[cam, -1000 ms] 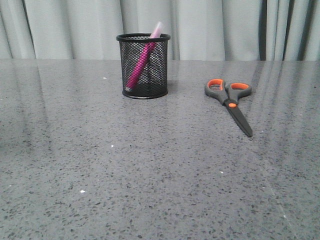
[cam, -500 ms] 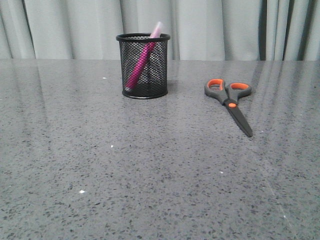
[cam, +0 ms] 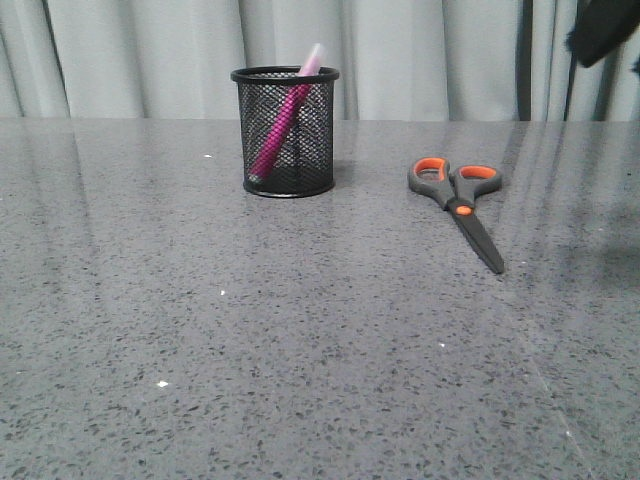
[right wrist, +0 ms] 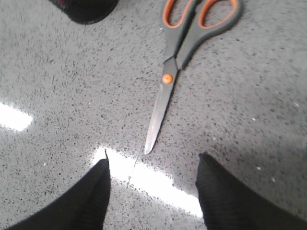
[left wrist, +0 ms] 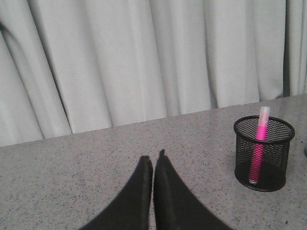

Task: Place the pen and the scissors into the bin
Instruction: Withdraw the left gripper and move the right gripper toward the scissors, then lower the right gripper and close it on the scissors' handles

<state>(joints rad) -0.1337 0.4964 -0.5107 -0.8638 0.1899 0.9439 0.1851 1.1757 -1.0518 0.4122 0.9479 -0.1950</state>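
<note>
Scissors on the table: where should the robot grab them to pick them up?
Best near the orange pivot of the scissors, coming straight down with the open right gripper. They lie flat and closed on the table, narrowest there, so fingers can straddle them.

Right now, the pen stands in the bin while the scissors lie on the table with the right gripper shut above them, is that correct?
Not quite: the right gripper is open, as the right wrist view shows. The pen does stand in the bin, and the scissors lie on the table.

Looks like a lab test bench: bare grey speckled table [cam: 300,350], plain pale curtain [cam: 150,60] backdrop at twelve o'clock.
</note>
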